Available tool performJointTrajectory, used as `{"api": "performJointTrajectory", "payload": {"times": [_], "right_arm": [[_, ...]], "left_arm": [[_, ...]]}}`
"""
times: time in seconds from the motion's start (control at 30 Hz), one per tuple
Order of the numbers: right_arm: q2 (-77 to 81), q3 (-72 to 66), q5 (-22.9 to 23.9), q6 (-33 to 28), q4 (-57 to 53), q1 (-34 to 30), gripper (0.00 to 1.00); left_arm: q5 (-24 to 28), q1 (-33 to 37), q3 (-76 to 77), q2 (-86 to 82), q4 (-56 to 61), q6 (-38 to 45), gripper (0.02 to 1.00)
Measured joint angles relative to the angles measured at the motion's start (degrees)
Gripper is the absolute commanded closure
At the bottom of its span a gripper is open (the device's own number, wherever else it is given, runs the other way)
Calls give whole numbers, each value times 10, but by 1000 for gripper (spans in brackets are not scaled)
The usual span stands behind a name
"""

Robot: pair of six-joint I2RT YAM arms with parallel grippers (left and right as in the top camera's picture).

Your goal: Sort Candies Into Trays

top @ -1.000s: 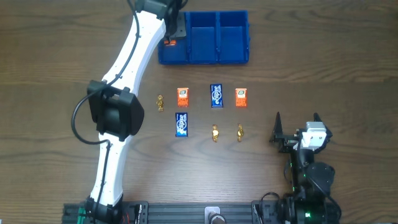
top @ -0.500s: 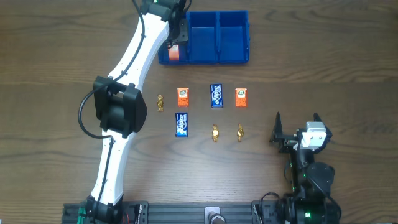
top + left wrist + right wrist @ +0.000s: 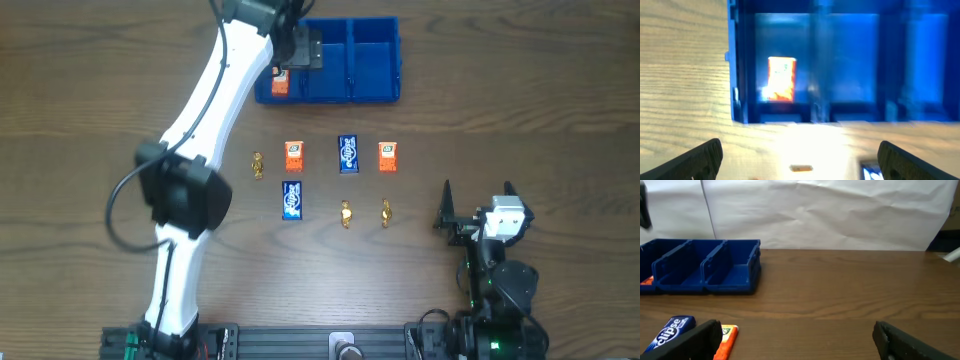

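The blue three-compartment tray (image 3: 372,62) stands at the table's far side. One orange candy (image 3: 281,83) lies in its left compartment, seen as the orange candy (image 3: 781,79) in the left wrist view. My left gripper (image 3: 303,50) hangs above the tray's left part, open and empty (image 3: 800,146). On the table lie two orange candies (image 3: 294,155) (image 3: 388,156), two blue candies (image 3: 347,153) (image 3: 292,200) and three gold candies (image 3: 257,165) (image 3: 345,214) (image 3: 385,211). My right gripper (image 3: 478,205) rests open near the table's right front, away from the candies.
The tray's middle and right compartments (image 3: 730,267) hold nothing. A blue candy (image 3: 670,330) and an orange candy (image 3: 726,335) lie to the left of the right gripper (image 3: 796,330). Bare wood spreads to the right of the candies and to the left of the left arm.
The orange candy has left the left gripper and now lies in the tray's left compartment. The left gripper has shifted slightly right over the tray. The right arm has stayed still.
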Motion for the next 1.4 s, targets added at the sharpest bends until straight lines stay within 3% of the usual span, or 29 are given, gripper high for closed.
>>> {"api": "performJointTrajectory", "payload": {"times": [0.2,0.5,1.4], "right_arm": [[0,0,0,0,0,0,3],[0,0,0,0,0,0,3],[0,0,0,0,0,0,3]], "left_arm": [[2,-49,-226,-153,94,-31,18],[4,-102,-485,-154,210,-79,69],[29,-75,-546,-146,259,-110,154]]}}
